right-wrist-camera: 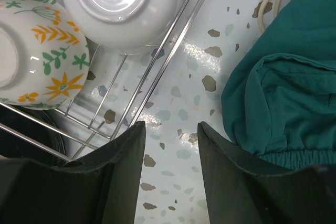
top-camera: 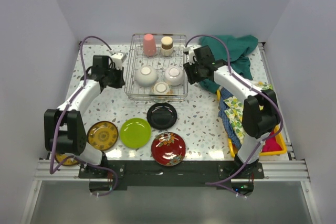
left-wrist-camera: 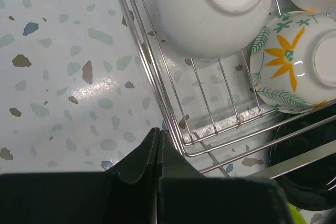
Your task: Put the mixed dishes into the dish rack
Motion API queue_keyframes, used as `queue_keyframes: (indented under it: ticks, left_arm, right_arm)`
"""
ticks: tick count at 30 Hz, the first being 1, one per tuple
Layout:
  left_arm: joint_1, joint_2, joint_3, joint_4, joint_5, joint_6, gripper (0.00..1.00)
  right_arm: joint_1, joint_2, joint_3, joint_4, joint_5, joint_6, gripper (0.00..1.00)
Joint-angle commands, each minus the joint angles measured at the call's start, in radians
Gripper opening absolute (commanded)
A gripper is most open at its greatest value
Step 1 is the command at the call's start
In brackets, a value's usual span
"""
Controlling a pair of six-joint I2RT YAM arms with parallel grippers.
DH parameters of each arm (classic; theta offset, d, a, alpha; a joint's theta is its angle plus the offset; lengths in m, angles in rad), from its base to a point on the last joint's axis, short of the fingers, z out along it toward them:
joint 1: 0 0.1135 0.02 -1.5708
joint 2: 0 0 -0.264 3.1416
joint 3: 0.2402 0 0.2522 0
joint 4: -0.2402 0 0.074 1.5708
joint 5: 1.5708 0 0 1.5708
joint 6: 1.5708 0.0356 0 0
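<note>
The wire dish rack stands at the back centre. It holds a salmon-pink cup, a beige cup, two upturned white bowls and a floral bowl. In front lie a black plate, a lime-green plate, a red floral plate and a brown-gold plate. My left gripper is shut and empty at the rack's left rim. My right gripper is open and empty over the table beside the rack's right rim.
A teal cloth lies right of the rack, close to my right gripper. A yellow tray with patterned cloths sits at the right edge. A second brown-gold plate is partly hidden under the left arm's base.
</note>
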Motion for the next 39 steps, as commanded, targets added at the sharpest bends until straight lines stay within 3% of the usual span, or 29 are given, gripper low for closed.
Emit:
queue_keyframes:
  ticks: [1, 3, 5, 6, 7, 9, 13, 17, 26, 33, 39]
  left_arm:
    - [-0.022, -0.022, 0.006, -0.007, -0.013, 0.001, 0.01]
    - [-0.014, -0.056, 0.004, -0.045, -0.065, 0.003, 0.07]
    - [-0.002, -0.091, -0.002, -0.101, -0.091, 0.001, 0.19]
    - [0.01, -0.124, 0.0, -0.129, -0.095, 0.001, 0.34]
    - [0.015, -0.141, 0.001, -0.16, -0.096, 0.006, 0.38]
    - [0.026, -0.193, -0.012, -0.23, -0.102, 0.029, 0.47]
    - [0.053, -0.283, -0.084, -0.278, -0.066, 0.089, 0.54]
    - [0.121, -0.315, -0.19, -0.312, 0.201, 0.229, 0.56]
    - [0.159, -0.13, -0.2, -0.398, 0.45, 0.423, 0.51]
    - [0.158, 0.058, -0.151, -0.432, 0.416, 0.458, 0.5]
    - [0.155, 0.075, -0.176, -0.485, 0.347, 0.616, 0.5]
  right_arm:
    - [0.005, -0.091, -0.025, 0.029, 0.009, -0.016, 0.49]
    - [0.005, -0.107, -0.032, 0.025, 0.009, -0.019, 0.49]
    - [0.005, -0.143, -0.037, 0.018, 0.006, -0.032, 0.49]
    - [0.007, -0.157, -0.038, 0.015, -0.013, -0.043, 0.49]
    - [0.007, -0.181, -0.044, 0.007, -0.03, -0.055, 0.49]
    - [0.005, -0.206, -0.054, -0.004, -0.069, -0.079, 0.5]
    - [0.011, -0.273, -0.132, -0.024, -0.204, -0.08, 0.51]
    - [0.016, -0.334, -0.209, -0.027, -0.296, -0.042, 0.51]
    - [0.016, -0.35, -0.187, -0.082, -0.329, -0.051, 0.52]
    - [0.017, -0.365, -0.18, -0.094, -0.317, -0.079, 0.52]
    - [0.017, -0.373, -0.183, -0.097, -0.292, -0.102, 0.52]
